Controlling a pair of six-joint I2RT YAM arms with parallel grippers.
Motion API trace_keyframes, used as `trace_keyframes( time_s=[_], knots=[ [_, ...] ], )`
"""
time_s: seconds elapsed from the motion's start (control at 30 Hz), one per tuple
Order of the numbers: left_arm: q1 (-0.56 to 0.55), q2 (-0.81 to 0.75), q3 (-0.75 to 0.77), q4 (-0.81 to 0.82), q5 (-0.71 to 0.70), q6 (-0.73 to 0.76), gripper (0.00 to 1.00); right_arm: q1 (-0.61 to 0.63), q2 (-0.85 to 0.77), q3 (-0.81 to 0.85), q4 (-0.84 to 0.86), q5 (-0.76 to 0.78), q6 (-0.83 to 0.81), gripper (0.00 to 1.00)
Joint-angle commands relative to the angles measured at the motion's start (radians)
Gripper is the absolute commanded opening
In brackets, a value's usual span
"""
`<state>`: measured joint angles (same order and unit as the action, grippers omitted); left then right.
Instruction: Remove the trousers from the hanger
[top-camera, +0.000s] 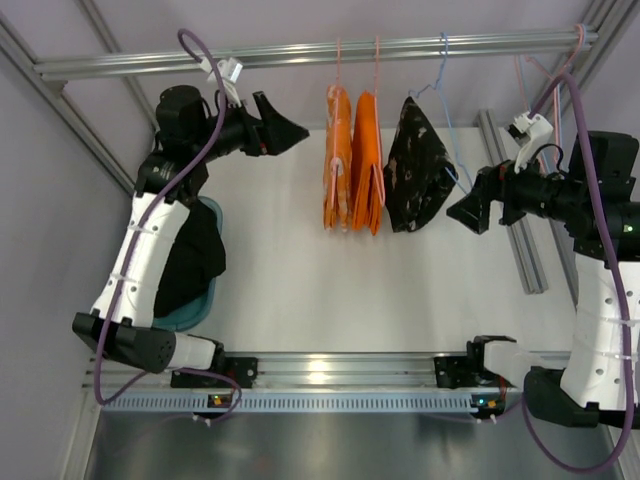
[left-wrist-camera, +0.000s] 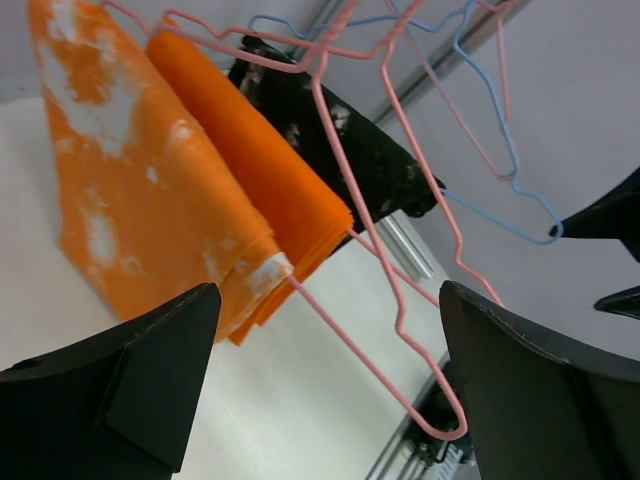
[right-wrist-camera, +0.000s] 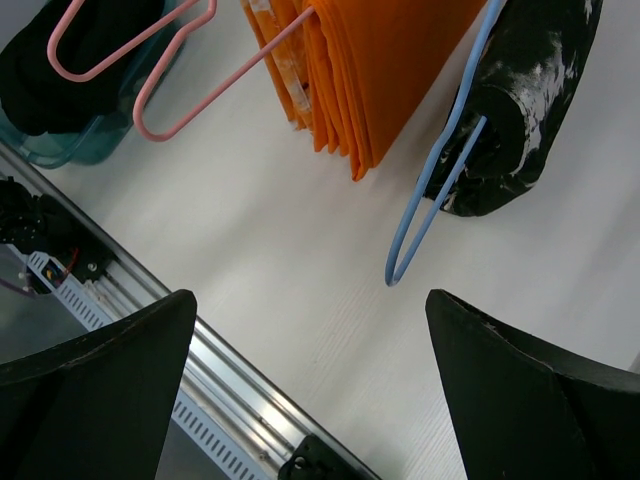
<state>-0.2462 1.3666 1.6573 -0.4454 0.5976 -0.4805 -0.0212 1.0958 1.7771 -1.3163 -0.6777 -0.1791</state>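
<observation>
Your left tool is raised above the white counter, its two black fingers spread wide with nothing between them. It points toward the hanging clothes from their left and stops short of them. In its wrist view, only the wire ends of pink hangers and the folded cloth edges show in the gap, and neither finger touches them.

Your right tool faces the same row from the other side. It is also spread wide and empty, well clear of the nearest garment.

Between the two tools, the bright orange cloth trousers hang folded over the bar of the thin pink wire hanger. Its hook sits on the aluminium rail that runs across the far side of the counter, so the trousers are still on the hanger and no tool touches them.

Just beside them, on the left tool's side, an orange cloth blotched with white hangs from a pink hanger of its own. On the right tool's side hangs a black speckled garment, carried by a light blue wire hanger.

All three pieces hang close together, their lower edges above the counter. Further pink wire shows on the rail near the right arm, too thin to make out clearly.

Under the left arm, a teal plastic basin sits on the counter with a dark black cloth heaped in it.
</observation>
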Motion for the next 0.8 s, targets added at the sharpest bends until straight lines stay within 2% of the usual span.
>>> trace_keyframes(
  time_s=[0.0,0.1,0.27,0.43,0.67,0.77],
  knots=[
    [-0.037,-0.007,-0.025,0.201,0.102,-0.16,0.96,0.014,-0.001,0.039,0.045,-0.002,0.013,1.0],
    [-0.079,-0.041,-0.16,0.404,0.119,-0.271,0.95,0.014,0.003,0.036,0.045,0.0,0.012,0.99],
    [-0.171,-0.035,-0.25,0.435,0.084,-0.297,0.9,0.014,0.003,0.036,0.046,-0.002,0.017,1.0],
    [-0.205,-0.018,-0.284,0.499,0.088,-0.351,0.85,0.014,-0.005,0.015,0.052,-0.003,0.015,0.99],
    [-0.228,0.051,-0.271,0.603,0.094,-0.44,0.67,0.014,-0.011,0.004,0.049,0.004,0.009,0.99],
    [-0.24,0.08,-0.254,0.64,0.099,-0.483,0.62,0.014,-0.01,0.004,0.042,0.006,0.004,0.99]
  ],
)
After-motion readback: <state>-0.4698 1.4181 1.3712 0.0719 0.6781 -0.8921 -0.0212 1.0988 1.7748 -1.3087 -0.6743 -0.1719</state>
